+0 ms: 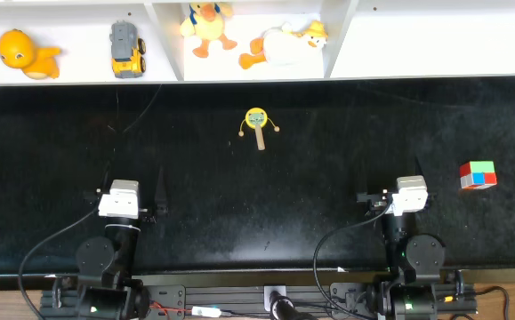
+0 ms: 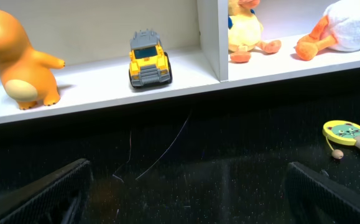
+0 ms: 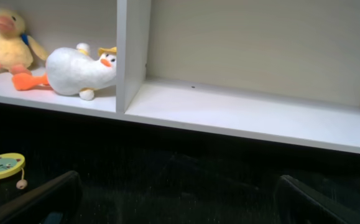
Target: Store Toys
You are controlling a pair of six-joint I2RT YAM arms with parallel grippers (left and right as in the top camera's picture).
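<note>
Left pincer [image 2: 186, 193] and right pincer [image 3: 176, 199] gape open. The rattle drum [image 1: 257, 125] lies ahead between them, handle toward the arms, disc toward the shelf [image 1: 417, 69]. A colour cube [image 1: 478, 175] sits outboard of the right pincer.

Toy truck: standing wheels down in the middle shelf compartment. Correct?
Not quite. The toy truck does stand wheels down, but in the left compartment of the shelf, beside the orange figure, not in the middle one. The top view shows it, and the left wrist view confirms it.
</note>
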